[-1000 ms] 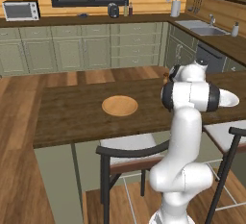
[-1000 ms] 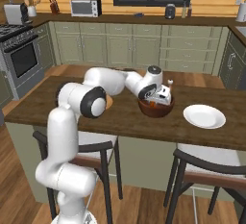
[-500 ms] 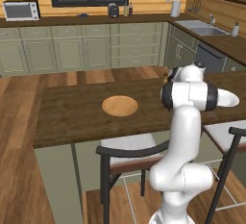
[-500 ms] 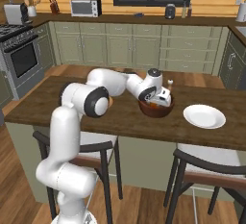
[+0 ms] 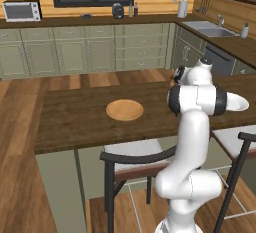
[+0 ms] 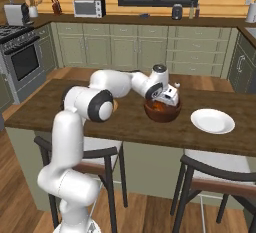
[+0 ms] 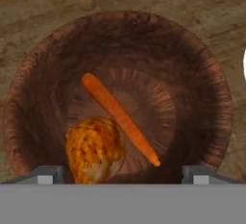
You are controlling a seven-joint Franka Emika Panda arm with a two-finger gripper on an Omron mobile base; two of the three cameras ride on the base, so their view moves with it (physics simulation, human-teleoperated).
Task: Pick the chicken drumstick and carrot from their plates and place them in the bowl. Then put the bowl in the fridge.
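Observation:
The dark reddish-brown bowl (image 6: 163,112) stands on the wooden island counter. Inside the bowl (image 7: 214,79) the bright orange carrot (image 7: 120,117) lies diagonally across the bottom. The golden-brown chicken drumstick (image 7: 93,148) rests beside it, against the near wall. My gripper (image 6: 168,97) hangs just above the bowl's rim. In the hand view the gripper (image 7: 123,174) is open, its fingertips (image 7: 48,172) wide apart with nothing between them. A bare light-tan plate (image 5: 124,109) sits mid-counter.
A white plate (image 6: 212,121) lies on the counter right of the bowl. Two dark chairs (image 6: 210,177) stand at the island's near side. Green cabinets, a microwave (image 6: 89,7) and a stove (image 6: 22,59) line the far walls.

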